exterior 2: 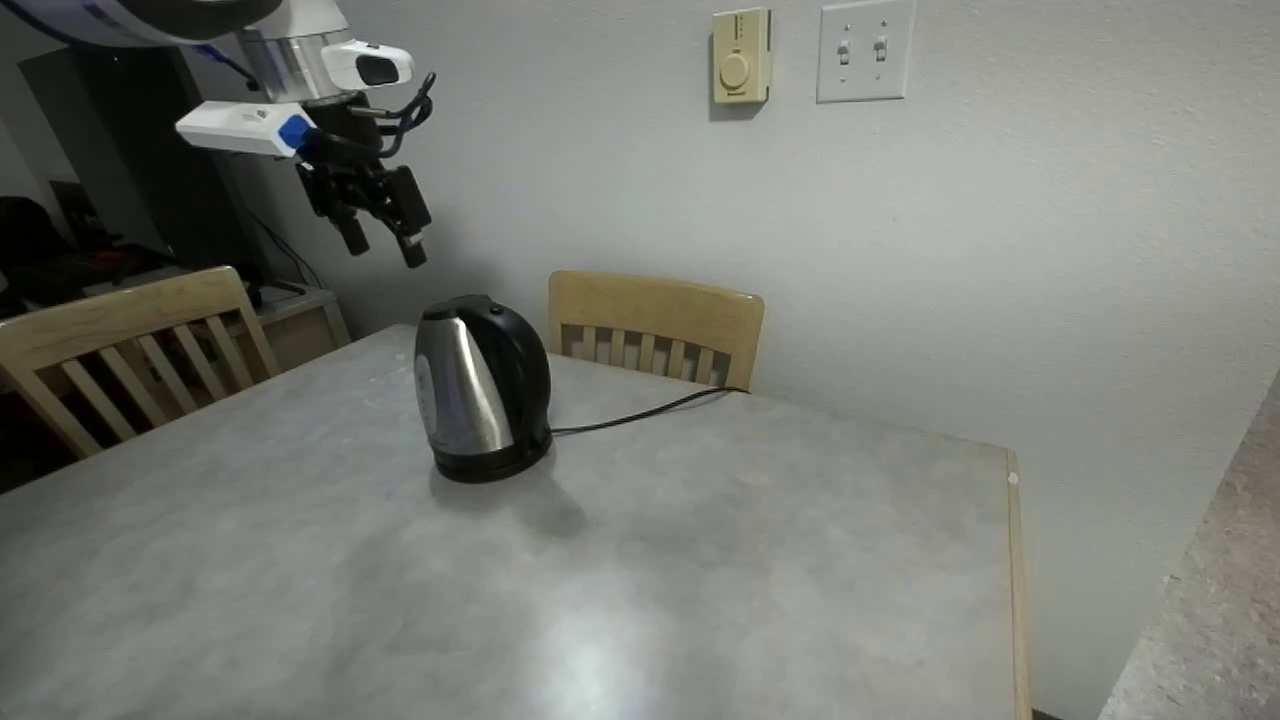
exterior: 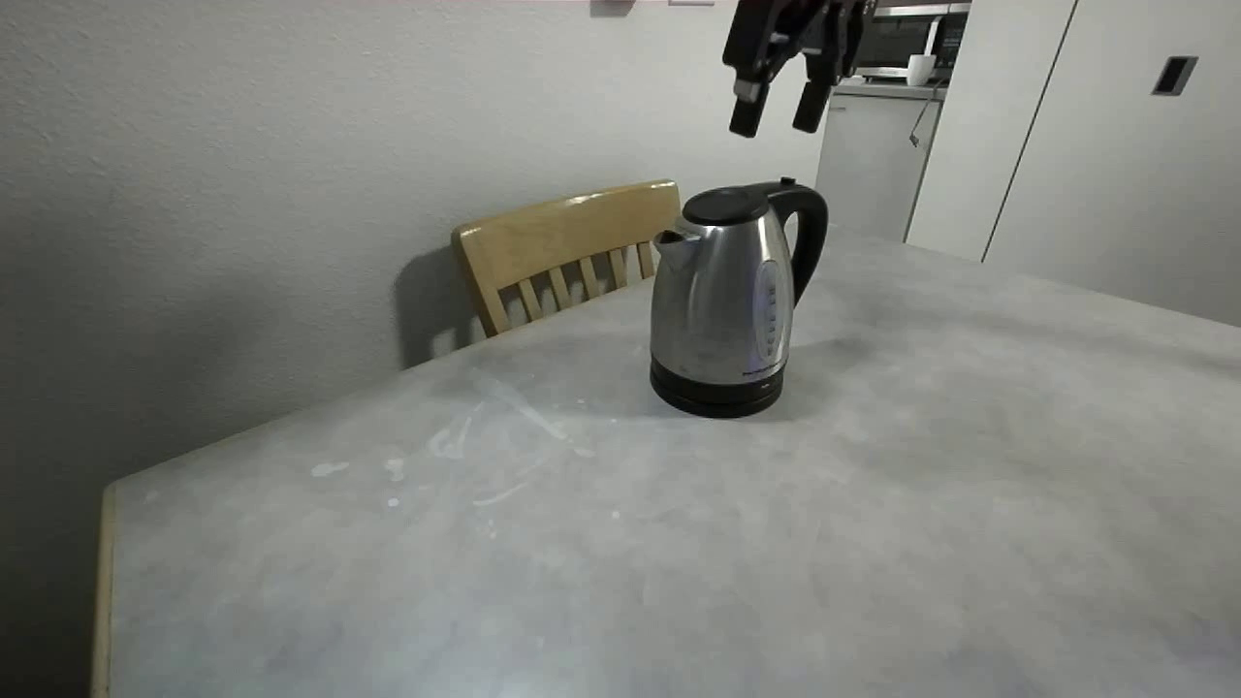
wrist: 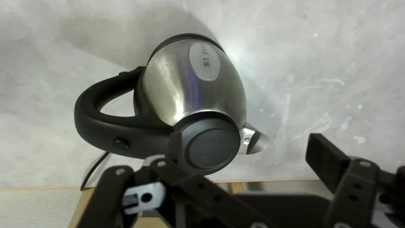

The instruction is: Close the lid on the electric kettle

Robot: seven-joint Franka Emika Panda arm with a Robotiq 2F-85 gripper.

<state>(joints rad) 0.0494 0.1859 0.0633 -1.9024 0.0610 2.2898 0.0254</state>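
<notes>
The electric kettle [exterior: 717,301] stands upright on the table, with a steel body and a black base. It also shows in an exterior view [exterior 2: 465,390] and in the wrist view [wrist: 196,85]. Its black round lid [exterior: 725,206] lies flat on top and looks closed; the lid also shows in the wrist view [wrist: 213,144]. The black handle [wrist: 123,136] has a round button near the lid. My gripper [exterior: 778,118] is open and empty in the air above the kettle, touching nothing. Its fingers also show apart in an exterior view [exterior 2: 384,250] and in the wrist view [wrist: 246,147].
The grey table [exterior: 582,582] has whitish marks near the kettle. A black cord [exterior 2: 650,412] runs from the kettle base to the table's wall-side edge. A wooden chair [exterior 2: 655,305] stands against that edge, by the wall. Another chair [exterior 2: 130,320] stands at a different edge.
</notes>
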